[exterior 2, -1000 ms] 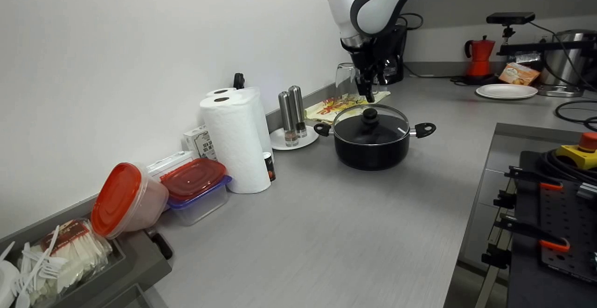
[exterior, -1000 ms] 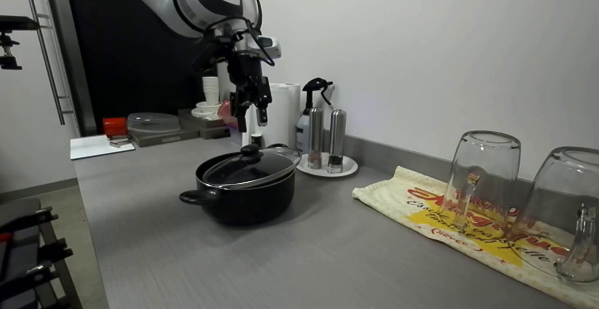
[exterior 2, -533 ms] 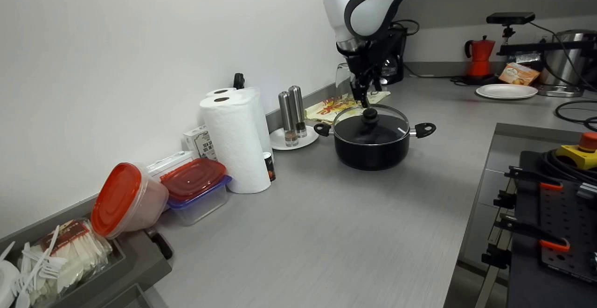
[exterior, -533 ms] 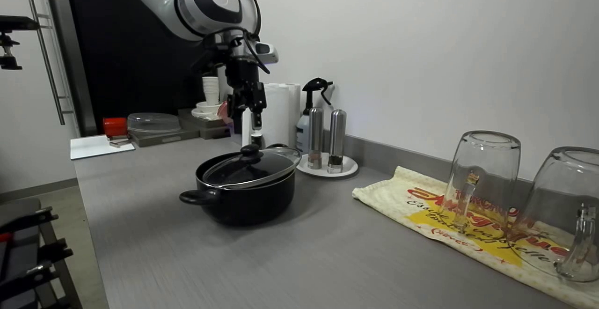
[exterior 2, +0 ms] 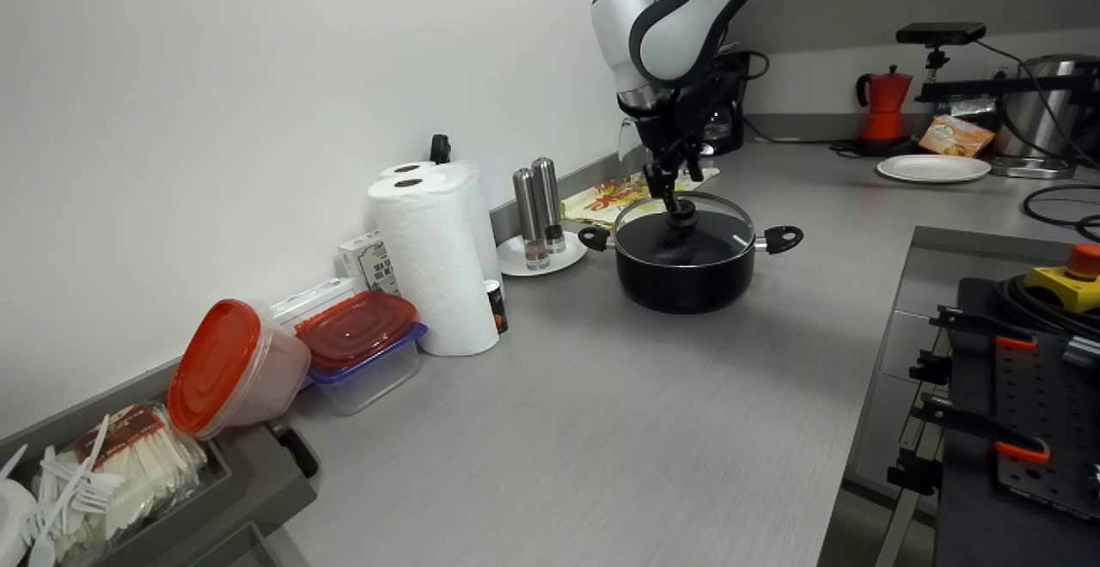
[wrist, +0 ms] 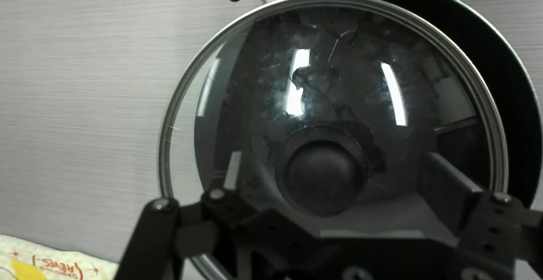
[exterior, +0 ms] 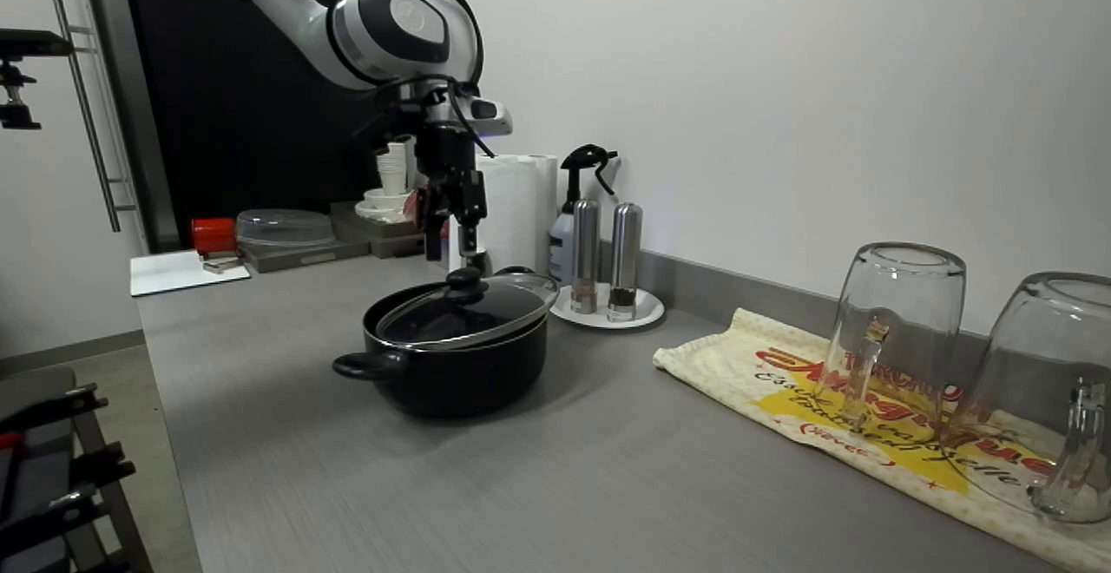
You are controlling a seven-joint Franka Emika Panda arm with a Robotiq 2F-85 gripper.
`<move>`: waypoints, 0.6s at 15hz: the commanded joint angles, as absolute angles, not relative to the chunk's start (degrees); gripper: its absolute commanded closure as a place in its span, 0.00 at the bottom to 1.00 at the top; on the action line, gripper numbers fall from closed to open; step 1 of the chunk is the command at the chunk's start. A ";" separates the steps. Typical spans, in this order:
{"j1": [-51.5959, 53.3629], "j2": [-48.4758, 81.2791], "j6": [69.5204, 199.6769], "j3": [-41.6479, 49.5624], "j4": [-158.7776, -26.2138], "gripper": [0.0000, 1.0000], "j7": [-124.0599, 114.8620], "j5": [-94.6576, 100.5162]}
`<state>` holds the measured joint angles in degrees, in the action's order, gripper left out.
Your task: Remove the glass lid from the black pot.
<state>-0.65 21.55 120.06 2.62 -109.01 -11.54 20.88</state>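
The glass lid (exterior: 486, 306) rests tilted and off-centre on the black pot (exterior: 464, 382). In the wrist view the lid (wrist: 352, 93) leaves a dark crescent of the pot (wrist: 524, 123) uncovered. The lid also shows on the pot (exterior 2: 685, 290) in an exterior view (exterior 2: 649, 245). Its black knob (wrist: 324, 176) stands upright at the lid's centre. My gripper (exterior: 451, 247) is open and points down just above the lid. In the wrist view its fingers (wrist: 339, 176) are apart, one on each side of the knob, not touching it. One fingertip overlaps the knob in an exterior view (exterior 2: 681, 193).
Two steel mills (exterior: 625, 260) stand on a small white plate (exterior: 647, 308) by the wall. Paper towel rolls (exterior 2: 438, 266) and plastic containers (exterior 2: 365, 361) stand farther along. Two upturned glass mugs (exterior: 903, 330) stand on a printed cloth (exterior: 738, 356). A white plate (exterior 2: 932, 168) lies at the back.
My gripper has moved down towards the knob, and a little to the left in both exterior views. The lid and the pot have not moved.
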 commanded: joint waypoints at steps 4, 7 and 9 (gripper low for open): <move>0.06 23.29 119.62 3.66 -107.56 0.00 -11.87 19.21; 0.23 23.22 120.42 3.91 -107.61 0.00 -12.68 19.42; 0.17 23.26 121.46 4.16 -107.64 0.00 -14.18 19.19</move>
<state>-0.65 22.62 120.43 3.12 -108.72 -12.21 20.36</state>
